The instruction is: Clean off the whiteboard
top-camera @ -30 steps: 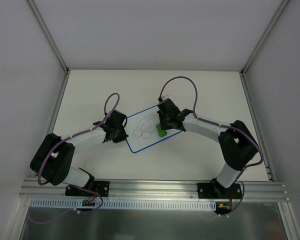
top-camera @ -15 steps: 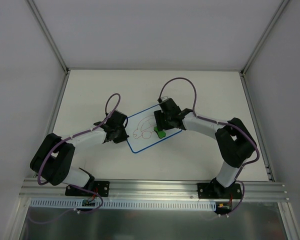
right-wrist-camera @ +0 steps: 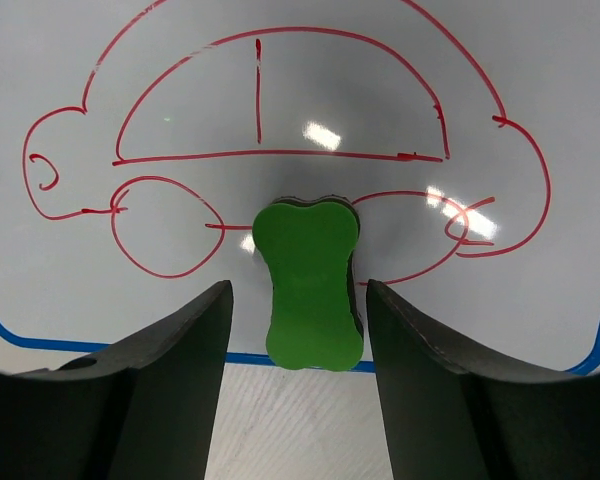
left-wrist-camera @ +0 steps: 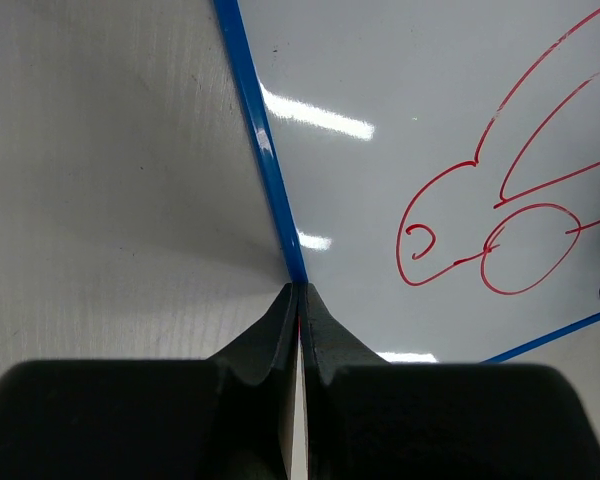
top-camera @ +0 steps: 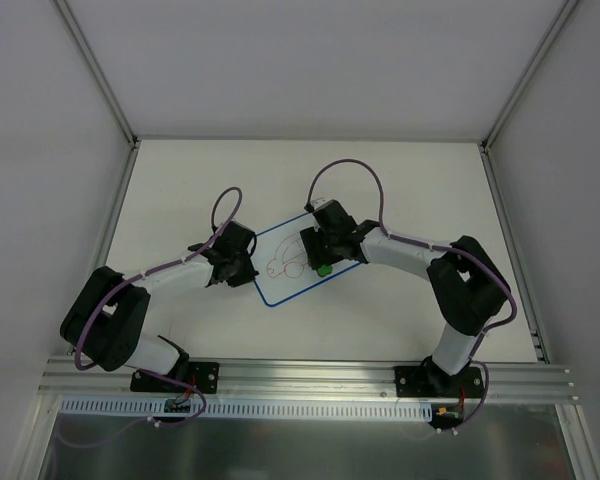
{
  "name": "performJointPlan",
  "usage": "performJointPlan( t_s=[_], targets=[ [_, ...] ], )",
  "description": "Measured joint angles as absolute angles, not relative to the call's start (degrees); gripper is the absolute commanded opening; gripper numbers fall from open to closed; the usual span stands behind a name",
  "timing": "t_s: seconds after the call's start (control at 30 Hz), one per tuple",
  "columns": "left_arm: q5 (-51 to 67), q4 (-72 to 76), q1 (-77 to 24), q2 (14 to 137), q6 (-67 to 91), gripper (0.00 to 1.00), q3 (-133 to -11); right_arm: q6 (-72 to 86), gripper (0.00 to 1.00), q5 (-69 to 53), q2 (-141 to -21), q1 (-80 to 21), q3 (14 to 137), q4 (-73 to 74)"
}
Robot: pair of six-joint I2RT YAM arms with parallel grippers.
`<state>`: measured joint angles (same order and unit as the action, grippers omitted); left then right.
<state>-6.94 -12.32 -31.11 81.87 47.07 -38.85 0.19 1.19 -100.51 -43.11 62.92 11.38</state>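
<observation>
The whiteboard (top-camera: 302, 255) lies mid-table, its red car drawing (right-wrist-camera: 280, 150) intact. The right gripper (right-wrist-camera: 295, 300), fingers apart, straddles a green eraser (right-wrist-camera: 308, 283); the left gripper (left-wrist-camera: 298, 300) pinches the board's blue edge.

White tabletop (top-camera: 400, 180), plain pale walls (top-camera: 300, 60), aluminium corner posts (top-camera: 95, 70), slotted rail (top-camera: 310, 375) along near edge

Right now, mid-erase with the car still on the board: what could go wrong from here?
1. The right gripper shows open, with a gap on each side of the green eraser, so a stroke may leave the eraser behind.
2. The left gripper, shut, only meets the whiteboard at its blue edge; sideways wiping force could slide or turn the board.
3. The red car drawing looks almost fully intact, and short strokes near the lower edge could miss the roof lines.
</observation>
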Motion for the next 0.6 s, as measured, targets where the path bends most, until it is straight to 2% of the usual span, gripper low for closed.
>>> performJointPlan(
  t_s=[0.33, 0.6],
  targets=[
    [-6.9, -12.3, -31.2, 81.9, 47.1, 0.0, -38.9, -1.5, 0.5, 2.2, -103.4, -44.1, 63.0, 11.4],
    [-6.9, -12.3, -31.2, 81.9, 47.1, 0.0, -38.9, -1.9, 0.55, 3.0, -103.5, -44.4, 63.0, 11.4]
  ],
)
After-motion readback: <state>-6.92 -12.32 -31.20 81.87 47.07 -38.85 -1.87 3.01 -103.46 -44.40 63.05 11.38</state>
